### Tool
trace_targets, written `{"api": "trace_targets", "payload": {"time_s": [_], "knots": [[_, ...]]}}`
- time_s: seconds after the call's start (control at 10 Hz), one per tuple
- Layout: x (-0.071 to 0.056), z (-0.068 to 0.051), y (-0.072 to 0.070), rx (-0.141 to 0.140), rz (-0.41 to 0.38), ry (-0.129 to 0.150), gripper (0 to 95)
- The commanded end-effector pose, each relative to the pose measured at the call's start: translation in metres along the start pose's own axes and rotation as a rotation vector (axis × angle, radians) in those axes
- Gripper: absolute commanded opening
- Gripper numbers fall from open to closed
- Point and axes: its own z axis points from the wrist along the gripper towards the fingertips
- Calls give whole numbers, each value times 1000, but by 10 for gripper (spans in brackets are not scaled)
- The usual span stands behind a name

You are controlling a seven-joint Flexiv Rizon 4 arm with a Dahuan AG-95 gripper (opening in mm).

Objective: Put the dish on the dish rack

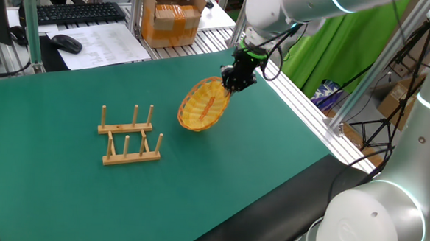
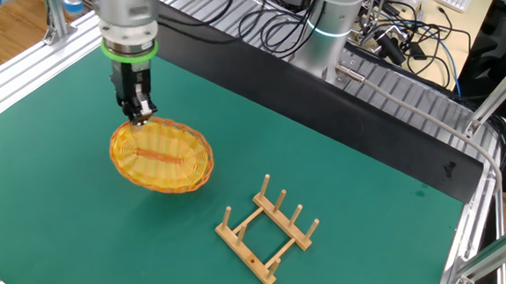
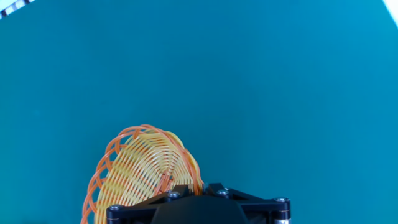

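The dish (image 1: 203, 103) is a yellow-orange woven wicker plate. It hangs tilted above the green mat, held by its rim. My gripper (image 1: 232, 84) is shut on that rim at the dish's upper right edge. From the other side the dish (image 2: 162, 156) hangs below the gripper (image 2: 140, 113). In the hand view the dish (image 3: 143, 171) fills the lower left, its rim pinched between the black fingers (image 3: 144, 203). The dish rack (image 1: 129, 136) is light wood with upright pegs and stands on the mat to the dish's left, empty; the other fixed view also shows the dish rack (image 2: 270, 228).
A cardboard box (image 1: 173, 16), keyboard (image 1: 72, 12) and mouse (image 1: 66, 43) lie beyond the mat's far edge. Aluminium frame rails (image 1: 308, 103) run along the mat's right side. Cables (image 2: 365, 34) crowd the area behind the arm's base.
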Motion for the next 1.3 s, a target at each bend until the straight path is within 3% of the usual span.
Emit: {"api": "trace_targets", "payload": {"time_s": [0.1,0.7,1.3], "knots": [[0,-11,5,86,-93,105,0],[3,-46,9,91,-108,127,0],[23,-73,32,88,-84,128,0]]}}
